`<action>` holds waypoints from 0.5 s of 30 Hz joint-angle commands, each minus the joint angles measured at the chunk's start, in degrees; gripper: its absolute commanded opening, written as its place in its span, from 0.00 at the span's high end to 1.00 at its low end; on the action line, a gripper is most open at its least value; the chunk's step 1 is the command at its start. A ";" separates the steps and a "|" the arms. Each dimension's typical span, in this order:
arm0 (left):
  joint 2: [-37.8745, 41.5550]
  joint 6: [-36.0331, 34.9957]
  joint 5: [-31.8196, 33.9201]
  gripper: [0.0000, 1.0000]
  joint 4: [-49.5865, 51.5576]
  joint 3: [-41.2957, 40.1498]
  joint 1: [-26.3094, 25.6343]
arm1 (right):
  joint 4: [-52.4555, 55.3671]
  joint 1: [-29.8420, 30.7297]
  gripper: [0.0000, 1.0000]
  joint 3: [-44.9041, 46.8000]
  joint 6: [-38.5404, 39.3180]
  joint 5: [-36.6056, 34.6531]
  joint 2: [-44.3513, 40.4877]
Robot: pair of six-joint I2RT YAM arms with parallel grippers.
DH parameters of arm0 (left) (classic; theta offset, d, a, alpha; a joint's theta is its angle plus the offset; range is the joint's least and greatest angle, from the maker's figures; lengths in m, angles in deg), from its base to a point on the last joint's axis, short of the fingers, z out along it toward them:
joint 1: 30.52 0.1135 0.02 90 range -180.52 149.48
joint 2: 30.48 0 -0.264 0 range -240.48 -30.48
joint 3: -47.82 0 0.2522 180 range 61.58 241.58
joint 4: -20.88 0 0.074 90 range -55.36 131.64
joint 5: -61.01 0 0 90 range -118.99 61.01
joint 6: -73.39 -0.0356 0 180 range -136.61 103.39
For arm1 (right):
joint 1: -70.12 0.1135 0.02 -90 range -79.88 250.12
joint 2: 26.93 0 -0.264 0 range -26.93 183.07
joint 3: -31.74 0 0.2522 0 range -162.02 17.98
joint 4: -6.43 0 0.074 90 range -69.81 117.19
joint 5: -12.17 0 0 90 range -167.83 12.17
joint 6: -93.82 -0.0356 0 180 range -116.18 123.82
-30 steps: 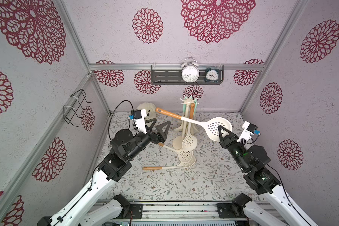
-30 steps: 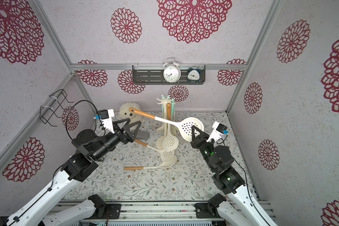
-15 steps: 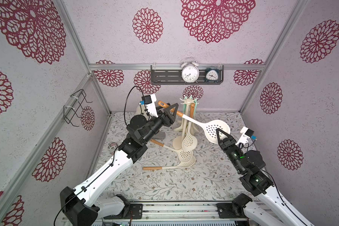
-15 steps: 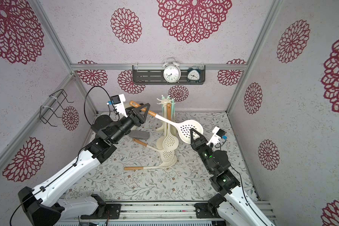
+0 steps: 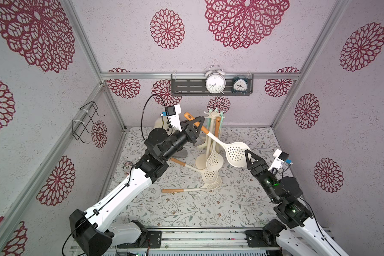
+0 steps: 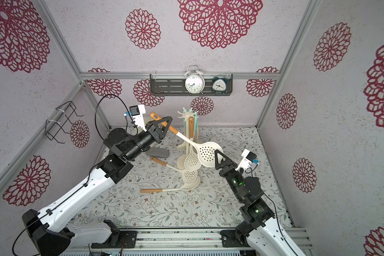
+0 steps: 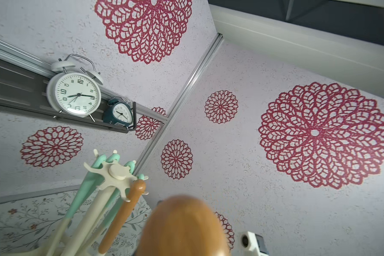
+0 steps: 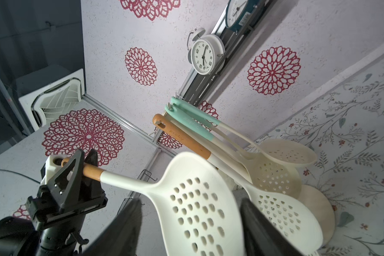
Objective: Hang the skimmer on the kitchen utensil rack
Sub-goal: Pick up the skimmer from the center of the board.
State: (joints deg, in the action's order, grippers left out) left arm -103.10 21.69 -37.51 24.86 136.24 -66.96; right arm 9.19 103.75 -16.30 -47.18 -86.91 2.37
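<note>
Left claw [image 5: 197, 123] now grips skimmer [image 5: 235, 154], right claw [image 8: 190, 201] released wide, crowded rack [image 5: 210, 130] beside

Reads 1 to 12 in black numerals round the dial of the white alarm clock [image 7: 74, 95], sharpest in the left wrist view. Carries smaller numerals on the teal alarm clock [image 7: 119, 113] dial, barely legible. Bears one small brand word along the orange handle [image 8: 182, 138] and the mint handle [image 8: 192, 124] hanging on the kitchen utensil rack [image 7: 118, 172]; too blurred to spell.
</note>
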 commanded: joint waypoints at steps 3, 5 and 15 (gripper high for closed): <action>2.57 -14.37 -12.58 1.00 25.29 8.97 1.31 | 10.97 -0.14 0.04 -10.91 30.42 8.49 -0.12; 2.06 -17.50 -18.38 1.00 33.59 12.17 1.46 | 14.44 -0.14 0.03 -15.16 35.81 16.12 2.65; 6.48 -15.21 -31.37 1.00 32.82 10.41 1.02 | 6.41 0.62 0.14 -23.20 36.71 54.55 21.27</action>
State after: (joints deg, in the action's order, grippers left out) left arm -98.70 5.74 -64.54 59.88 147.10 -65.61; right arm 20.82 103.86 -40.26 -10.68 -45.32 21.26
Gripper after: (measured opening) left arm 0.195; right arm 0.871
